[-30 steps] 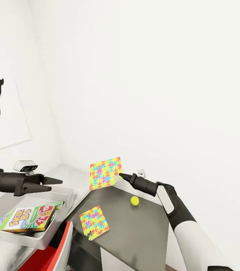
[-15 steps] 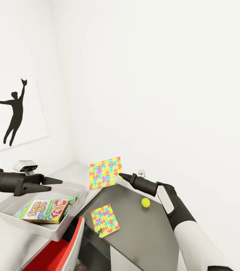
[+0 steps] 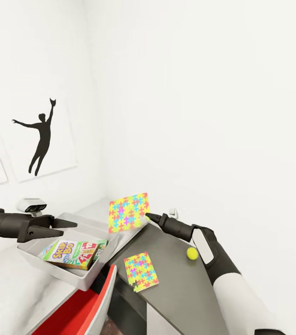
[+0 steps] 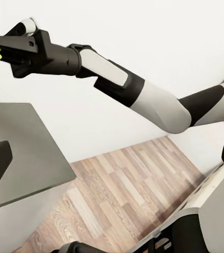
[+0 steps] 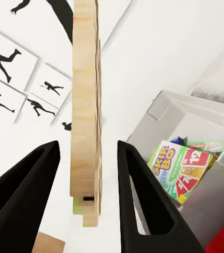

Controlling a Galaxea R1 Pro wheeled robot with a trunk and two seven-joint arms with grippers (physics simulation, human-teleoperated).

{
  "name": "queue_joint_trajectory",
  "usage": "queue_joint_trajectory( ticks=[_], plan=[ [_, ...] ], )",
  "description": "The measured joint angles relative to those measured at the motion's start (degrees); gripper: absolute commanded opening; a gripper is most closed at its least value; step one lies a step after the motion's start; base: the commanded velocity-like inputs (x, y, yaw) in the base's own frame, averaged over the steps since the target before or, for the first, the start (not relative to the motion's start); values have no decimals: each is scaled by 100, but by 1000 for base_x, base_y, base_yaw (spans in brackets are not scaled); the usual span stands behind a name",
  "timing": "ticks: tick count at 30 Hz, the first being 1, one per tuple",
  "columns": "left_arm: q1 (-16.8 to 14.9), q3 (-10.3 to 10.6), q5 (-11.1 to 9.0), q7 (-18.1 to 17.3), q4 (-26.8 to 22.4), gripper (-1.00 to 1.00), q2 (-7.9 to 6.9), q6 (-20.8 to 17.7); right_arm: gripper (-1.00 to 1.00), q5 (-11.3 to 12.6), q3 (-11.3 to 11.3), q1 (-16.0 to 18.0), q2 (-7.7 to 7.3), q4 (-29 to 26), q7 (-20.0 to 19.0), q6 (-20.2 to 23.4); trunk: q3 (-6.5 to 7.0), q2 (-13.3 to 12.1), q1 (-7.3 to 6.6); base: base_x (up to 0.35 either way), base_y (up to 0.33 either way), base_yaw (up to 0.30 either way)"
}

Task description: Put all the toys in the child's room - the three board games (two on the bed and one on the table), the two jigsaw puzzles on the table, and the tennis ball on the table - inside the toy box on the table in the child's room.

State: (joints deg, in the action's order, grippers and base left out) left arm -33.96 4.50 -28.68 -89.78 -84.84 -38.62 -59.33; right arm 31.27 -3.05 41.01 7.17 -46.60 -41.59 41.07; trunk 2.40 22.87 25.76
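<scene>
Our right gripper (image 3: 147, 216) is pinching one jigsaw puzzle (image 3: 128, 212) by its edge, holding it upright in mid-air at centre frame in the head view. In the right wrist view, that sheet (image 5: 85, 116) sits edge-on between the fingers (image 5: 138, 200), wood-coloured.

Our left gripper (image 3: 66, 224), centre-left in the head view, is spread and holding nothing, hovering in front of the far left part of the toy box (image 3: 69, 274).

A board game (image 3: 75, 253) lies inside the toy box. The second jigsaw puzzle (image 3: 141, 271) lies flat on the grey desk (image 3: 180, 288), lower centre. The tennis ball (image 3: 192, 253) rests on the desk right of it, just beside our right forearm. Black silhouette pictures (image 3: 41, 136) hang on the wall, upper left.
</scene>
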Motion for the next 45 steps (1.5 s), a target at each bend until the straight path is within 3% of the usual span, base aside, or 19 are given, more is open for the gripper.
queue_joint_trajectory(
  ticks=[5, 8, 12, 14, 22, 45],
  plan=[
    [1, -8, 2, 0, 0, 100, 0, 0, -100, 11, 22, 115, 118, -105, 305, 155, 0, 0, 0, 0, 0, 6],
    [0, -12, 7, 0, 0, 100, 0, 0, -100, -9, 40, 412, 276, -112, 998, 221, 1, 0, 0, 0, 0, 0],
    [3, -14, 8, 0, 0, 100, 0, 0, -100, -20, 56, 637, 276, -128, 2035, 427, 0, 0, 0, 0, 0, 0],
    [1, -18, 8, 0, 0, 100, 0, 0, -100, 11, 51, 662, 276, -137, 2199, 482, 0, 0, 0, 0, 0, 0],
    [1, -21, 13, 0, -1, 100, -1, 0, -100, 22, 62, 681, 277, -146, 2072, 514, 0, 0, 0, 0, 0, 53],
    [3, -24, 17, 0, -2, 100, -2, 6, -100, 1, 74, 679, 278, -153, 1910, 495, 0, 0, 0, 0, 0, 271]
  ],
)
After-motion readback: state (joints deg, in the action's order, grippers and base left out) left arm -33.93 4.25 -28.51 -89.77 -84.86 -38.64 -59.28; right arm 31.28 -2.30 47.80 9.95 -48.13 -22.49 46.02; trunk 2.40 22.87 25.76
